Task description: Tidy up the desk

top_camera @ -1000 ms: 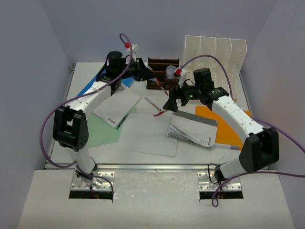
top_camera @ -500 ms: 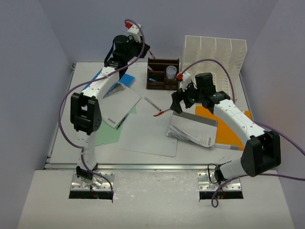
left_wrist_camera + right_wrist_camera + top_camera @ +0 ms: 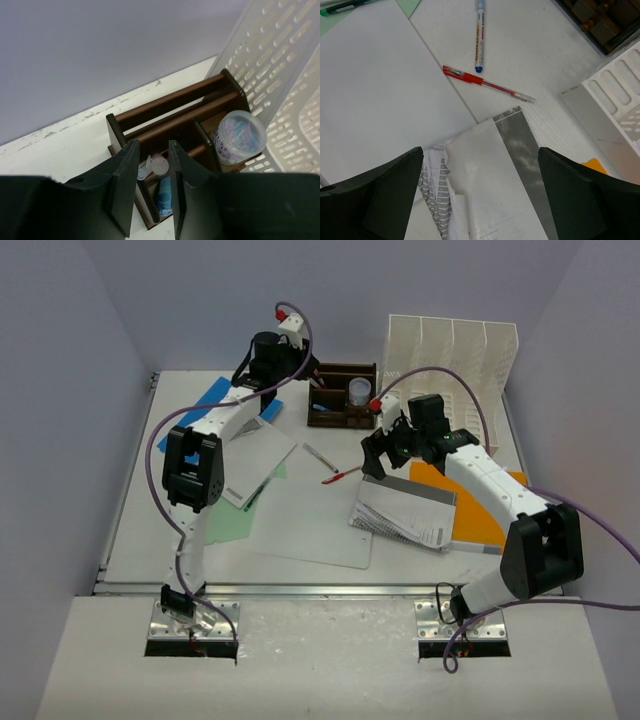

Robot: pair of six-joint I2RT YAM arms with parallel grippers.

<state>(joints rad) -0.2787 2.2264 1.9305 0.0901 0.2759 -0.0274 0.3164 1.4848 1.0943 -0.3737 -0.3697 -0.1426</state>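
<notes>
The white bench (image 3: 420,565) spreads beneath a brown pen organizer (image 3: 343,400) standing near its far edge, with a white file rack (image 3: 450,345) just right of the organizer. The left pincer (image 3: 152,150), narrowly apart and empty, hangs above the organizer. In front of the organizer, the right pincer (image 3: 480,152), wide apart, hovers over a grey-edged booklet (image 3: 485,200) near a red pen (image 3: 487,84).

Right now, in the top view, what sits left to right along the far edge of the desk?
blue folder → pen organizer → file rack
</notes>
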